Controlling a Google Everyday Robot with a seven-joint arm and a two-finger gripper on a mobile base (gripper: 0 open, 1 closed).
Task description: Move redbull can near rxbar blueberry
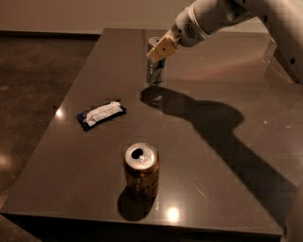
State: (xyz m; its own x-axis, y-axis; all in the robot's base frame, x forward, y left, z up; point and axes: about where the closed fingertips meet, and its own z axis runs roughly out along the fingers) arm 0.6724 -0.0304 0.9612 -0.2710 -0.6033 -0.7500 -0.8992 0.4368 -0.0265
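Orange-brown can is standing upright near the front edge of the dark glossy table, top opened. The surface is showing small bright glints.

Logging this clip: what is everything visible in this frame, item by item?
redbull can: one, silver with blue panels, far part of the table, right of centre
rxbar blueberry: one, dark blue with a white patch, lying flat on the table's left side
soda can: one, orange-brown, opened top, upright near the front edge
table: one, dark grey-brown and glossy, fills most of the view
floor: dark, left of the table
wall: pale strip along the top
arm: one, white, reaching in from the upper right
gripper: one, tan fingers, closed on the redbull can's upper part
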